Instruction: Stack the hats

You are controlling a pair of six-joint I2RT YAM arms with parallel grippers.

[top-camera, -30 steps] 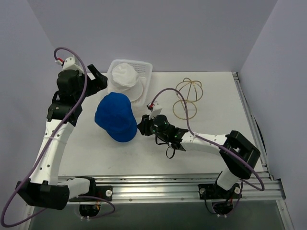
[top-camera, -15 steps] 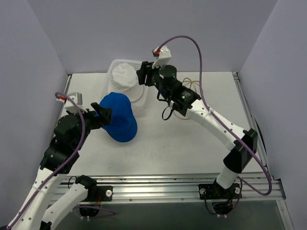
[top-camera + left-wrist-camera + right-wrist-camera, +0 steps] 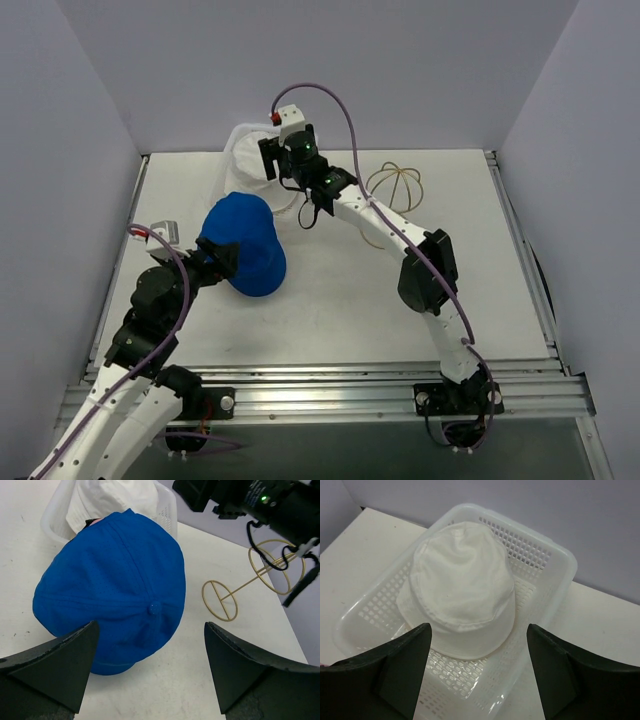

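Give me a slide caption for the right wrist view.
Open right gripper hovers over the white hat in its basket.

1. Counted two soft fabric hats in plain sight: one royal blue fabric cap [image 3: 115, 580] and one off-white floppy fabric hat [image 3: 460, 587].
2. Noted one sliver of pink fabric [image 3: 94, 522] at the blue cap's far edge; unable to tell whether it is a third hat.
3. Counted one white plastic mesh basket [image 3: 540, 560].
4. Counted one gold wire dome frame [image 3: 251, 581].
5. Counted two white-and-black robot arms: left arm [image 3: 155, 300], right arm [image 3: 425, 270].
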